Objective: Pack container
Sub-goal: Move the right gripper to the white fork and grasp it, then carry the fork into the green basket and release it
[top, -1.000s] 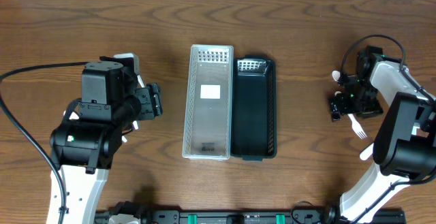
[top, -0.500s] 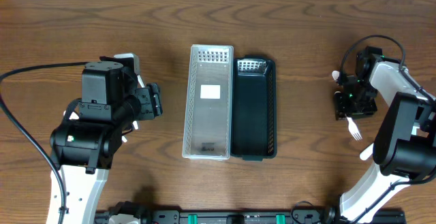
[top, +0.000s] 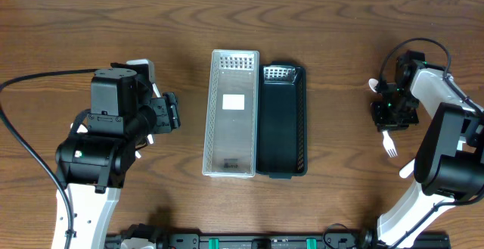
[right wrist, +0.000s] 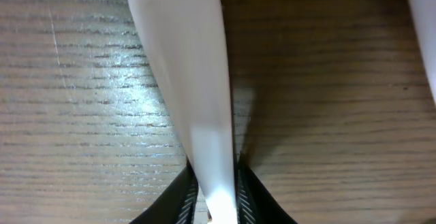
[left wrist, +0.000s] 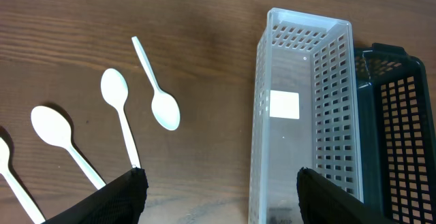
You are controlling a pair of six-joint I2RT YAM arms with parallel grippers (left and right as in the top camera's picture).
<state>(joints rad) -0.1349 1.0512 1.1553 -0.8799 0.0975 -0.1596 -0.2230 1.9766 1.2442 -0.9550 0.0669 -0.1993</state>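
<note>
The fork [top: 390, 144] is sitting near the right edge of the table [top: 340, 45], well apart from the white basket [top: 231, 139] and black basket [top: 281, 128] at the middle. The right gripper [top: 393, 113] is pinching its handle, so pick-up seems in hand, and the next move is calling for a lift and carry to a basket. Only the left wrist view is showing the left gripper [left wrist: 225, 197] spread above spoons [left wrist: 117, 91].

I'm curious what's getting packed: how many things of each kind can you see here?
Bins: 2, a white bin and a black bin
Spoons: 4
Forks: 1, in the right gripper
Total: 7; white bits by the right arm are too hidden to name.
</note>
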